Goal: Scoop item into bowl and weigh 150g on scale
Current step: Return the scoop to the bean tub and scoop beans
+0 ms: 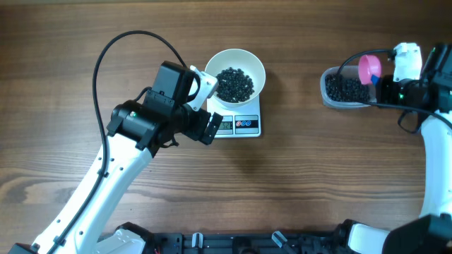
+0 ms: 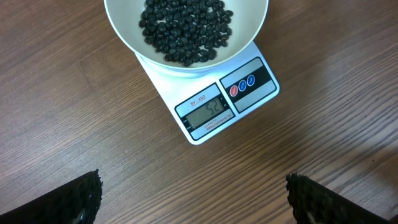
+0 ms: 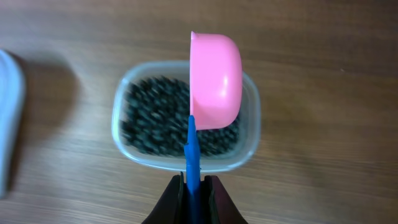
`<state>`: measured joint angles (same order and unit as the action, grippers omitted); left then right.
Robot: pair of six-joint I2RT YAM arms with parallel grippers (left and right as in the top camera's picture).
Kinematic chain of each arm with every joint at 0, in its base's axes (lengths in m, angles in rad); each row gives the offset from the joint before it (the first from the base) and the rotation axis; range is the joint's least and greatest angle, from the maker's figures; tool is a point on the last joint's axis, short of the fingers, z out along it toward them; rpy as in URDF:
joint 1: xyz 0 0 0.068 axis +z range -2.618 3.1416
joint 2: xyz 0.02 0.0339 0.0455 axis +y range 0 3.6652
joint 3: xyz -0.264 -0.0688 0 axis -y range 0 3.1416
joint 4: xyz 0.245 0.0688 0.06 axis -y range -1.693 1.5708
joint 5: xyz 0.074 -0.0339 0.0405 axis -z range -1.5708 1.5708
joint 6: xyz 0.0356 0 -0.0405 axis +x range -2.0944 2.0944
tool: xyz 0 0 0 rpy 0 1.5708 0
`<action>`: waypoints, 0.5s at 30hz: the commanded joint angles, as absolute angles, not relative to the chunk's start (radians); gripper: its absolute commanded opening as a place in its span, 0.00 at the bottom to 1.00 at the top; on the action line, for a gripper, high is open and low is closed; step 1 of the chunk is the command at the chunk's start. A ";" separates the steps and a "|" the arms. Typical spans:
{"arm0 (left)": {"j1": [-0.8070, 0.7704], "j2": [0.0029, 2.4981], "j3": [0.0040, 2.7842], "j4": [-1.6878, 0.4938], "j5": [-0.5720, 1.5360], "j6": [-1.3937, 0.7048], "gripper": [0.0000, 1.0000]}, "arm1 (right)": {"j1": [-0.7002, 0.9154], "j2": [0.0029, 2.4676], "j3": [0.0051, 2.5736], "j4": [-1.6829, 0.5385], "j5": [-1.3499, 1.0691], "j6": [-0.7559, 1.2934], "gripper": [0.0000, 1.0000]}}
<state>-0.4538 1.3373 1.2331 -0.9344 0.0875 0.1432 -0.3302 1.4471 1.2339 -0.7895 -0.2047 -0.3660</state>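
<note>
On the wooden table (image 1: 296, 183), seen from overhead, the scale (image 1: 244, 125) lies near centre with the bowl (image 1: 256, 65) standing on it. Only the scale's front strip shows, at the bowl's 6 o'clock. The item (image 1: 234, 83), small black beads, lies heaped in the bowl's bottom. Well apart, at the bowl's 3 o'clock, a clear tub (image 1: 326, 88) holds more of the item.

Left pincer (image 2: 194, 202): jaws fully apart, nothing between them. My left wrist camera shows the two ribbed fingertips at the frame's 7 and 5 o'clock, over bare wood, with the scale at 12 o'clock beyond them. Overhead, one finger overlaps the scale's 9 o'clock edge. Contact cannot be confirmed there, and the wrist view shows the tips clear of it. This wrist view best gives the display (image 2: 208, 112), showing digits I cannot read with confidence, and the small red and blue buttons (image 2: 242, 84) beside it.

Right pincer (image 3: 193, 186): jaws together, clamped on the thin blue handle (image 3: 191, 146) of a pink scoop (image 3: 214, 81). The right wrist view shows the scoop turned on its side above the tub, mouth towards 9 o'clock, interior hidden. Overhead places the scoop over the tub's 1 o'clock end but does not show the grip. A pale rounded edge (image 3: 7, 118) at that wrist frame's 9 o'clock is too blurred to identify.
</note>
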 commanded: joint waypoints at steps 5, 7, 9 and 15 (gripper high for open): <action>-0.456 1.339 1.225 -0.932 0.103 0.134 1.00 | -0.325 1.568 1.235 -0.794 -0.032 -0.427 0.04; -0.456 1.339 1.225 -0.932 0.103 0.133 1.00 | -0.325 1.580 1.235 -0.796 -0.067 -0.416 0.04; -0.456 1.339 1.225 -0.932 0.103 0.133 1.00 | -0.324 1.583 1.235 -0.795 -0.131 -0.416 0.05; -0.456 1.339 1.225 -0.932 0.103 0.133 1.00 | -0.288 1.583 1.235 -0.814 -0.201 -0.416 0.04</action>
